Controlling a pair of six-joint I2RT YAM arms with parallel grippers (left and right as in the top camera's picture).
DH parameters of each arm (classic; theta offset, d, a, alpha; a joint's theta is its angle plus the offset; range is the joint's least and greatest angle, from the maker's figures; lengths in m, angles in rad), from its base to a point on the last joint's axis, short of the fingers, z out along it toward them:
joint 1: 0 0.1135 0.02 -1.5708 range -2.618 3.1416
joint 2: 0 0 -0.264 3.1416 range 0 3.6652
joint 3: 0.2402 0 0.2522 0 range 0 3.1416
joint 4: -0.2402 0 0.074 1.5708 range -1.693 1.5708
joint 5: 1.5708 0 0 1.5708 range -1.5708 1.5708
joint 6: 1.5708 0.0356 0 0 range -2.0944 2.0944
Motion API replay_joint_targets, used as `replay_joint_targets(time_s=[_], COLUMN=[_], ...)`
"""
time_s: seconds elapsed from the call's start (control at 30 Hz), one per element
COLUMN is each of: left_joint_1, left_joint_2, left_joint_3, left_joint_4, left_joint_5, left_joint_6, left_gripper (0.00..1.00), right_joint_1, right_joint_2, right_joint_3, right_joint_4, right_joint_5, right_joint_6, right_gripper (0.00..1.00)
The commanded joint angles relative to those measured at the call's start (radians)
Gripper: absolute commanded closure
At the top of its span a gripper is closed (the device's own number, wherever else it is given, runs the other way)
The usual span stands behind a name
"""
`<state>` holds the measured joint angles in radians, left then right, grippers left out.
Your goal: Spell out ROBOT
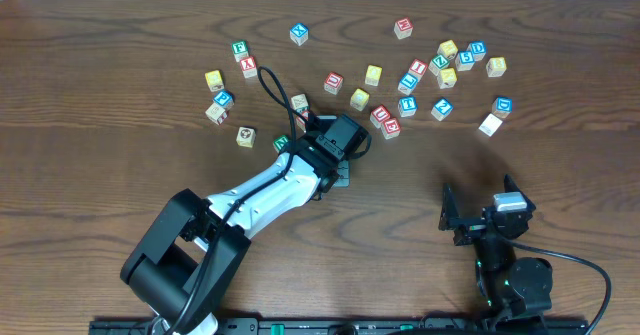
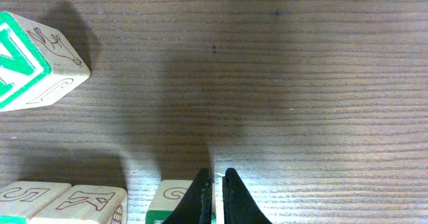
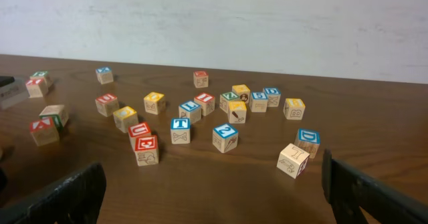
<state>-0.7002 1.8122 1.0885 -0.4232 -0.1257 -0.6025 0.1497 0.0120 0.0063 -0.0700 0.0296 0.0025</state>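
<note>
**Blue T cube** (image 1: 407, 105): you have it upright in the middle of the scatter, not yet in any row. Its T reads plainly from the right wrist camera. All places below are referred to it.

**Yellow-faced cube** (image 1: 359, 98): left of the T cube, beyond the two red cubes. A second yellow-faced cube (image 1: 373, 74) lies left of the T cube and farther from the robot. Their letters are too small to read, so you cannot tell which yellow ones are the O's.

**Green-edged cube** (image 2: 170, 197): low in the left wrist view, just beside the fingertips. Its letter is cut off, and contact cannot be judged.

**Left gripper** (image 2: 217, 178): your fingers are pressed together with nothing between them. They sit low over the table (image 1: 120, 105), well left of the T cube and nearer the robot.

**Right gripper** (image 3: 212, 177): spread wide and holding nothing. It is right of the T cube and well nearer the robot, looking across at the cubes.

**Others:**
- The red U cube (image 1: 380, 115) and red E cube (image 1: 391, 127) sit against each other, just left of the T cube.
- The blue Z cube (image 1: 441, 108) is just right of the T cube.
- The blue D cube (image 1: 502, 105) is farther right.
- The green N cube (image 2: 27, 63) is tilted at the left of the left wrist view. It is left of the T cube.
</note>
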Motion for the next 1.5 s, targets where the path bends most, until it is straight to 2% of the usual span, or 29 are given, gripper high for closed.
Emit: replay_joint_targets(time_s=[0.0,0.47,0.57,0.83,1.3,1.47], left_joint_1=[0.007,0.008,0.007,0.007,0.007,0.007], left_joint_2=[0.005,0.005,0.005,0.005,0.005,0.005], left_joint_3=[0.021,0.021,0.021,0.021,0.021,0.021], left_joint_4=[-0.011,0.085,0.062,-0.001,-0.038,-0.068], left_joint_5=[0.006,0.019,0.080,0.109,0.106,0.040], left_joint_6=[-0.008,0.027,0.034,0.034,0.034,0.025], left_gripper=[0.92,0.93,0.93,0.92,0.92,0.93], right_joint_1=[-0.006,-0.006,-0.006,-0.006,-0.006,-0.006], right_joint_2=[-0.005,-0.005,-0.005,-0.005,-0.005,-0.005], right_joint_3=[-0.001,-0.001,-0.001,-0.001,-0.001,-0.001], right_joint_4=[-0.004,-0.004,-0.004,-0.004,-0.004,-0.004], right_joint_5=[-0.003,-0.003,-0.003,-0.003,-0.003,-0.003], right_joint_6=[-0.011,-0.011,-0.011,-0.011,-0.011,-0.011], right_gripper=[0.01,0.01,0.01,0.01,0.01,0.01])
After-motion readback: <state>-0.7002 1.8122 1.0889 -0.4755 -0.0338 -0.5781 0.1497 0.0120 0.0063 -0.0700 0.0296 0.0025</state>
